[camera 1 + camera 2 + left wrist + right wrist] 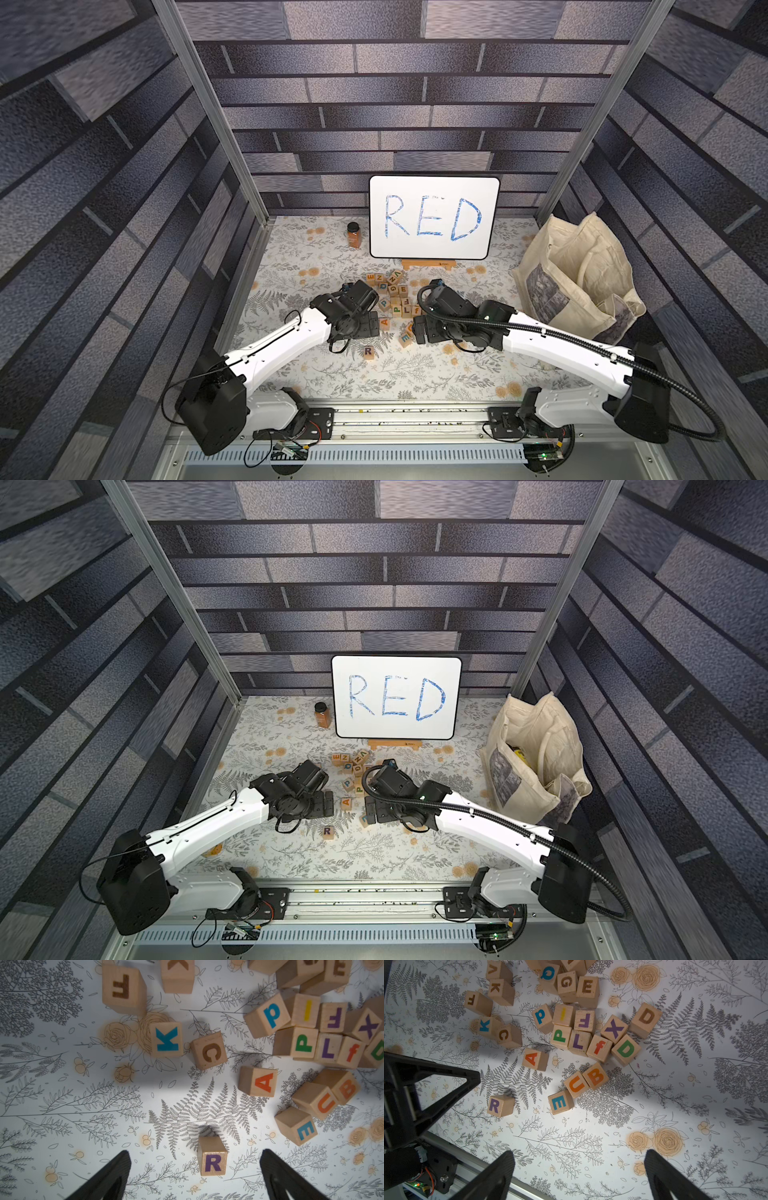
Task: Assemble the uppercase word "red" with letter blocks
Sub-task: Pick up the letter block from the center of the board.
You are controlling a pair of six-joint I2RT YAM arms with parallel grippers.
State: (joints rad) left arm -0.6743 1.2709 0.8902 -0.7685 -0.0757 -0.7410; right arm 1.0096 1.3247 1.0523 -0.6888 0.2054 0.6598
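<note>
One block, purple R (212, 1156), stands alone, near; left claw (194, 1152) and right claw (578, 1152) are spread wide, empty. Blue E (371, 277) should be set squarely at its right.

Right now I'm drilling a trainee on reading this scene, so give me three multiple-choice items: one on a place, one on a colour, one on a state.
1. Where is the purple R block?
A. lifted off the table
B. alone on the table, apart from the other blocks
C. stacked on another block

2. What colour is the writing on the white board?
A. red
B. blue
C. green

3. How is the left gripper?
A. shut on the R block
B. shut, holding nothing
C. open, holding nothing

Answers:
1. B, bare tablecloth surrounds it in both top views.
2. B, the strokes are blue.
3. C, its fingers stand wide apart in the left wrist view and touch nothing.
</note>
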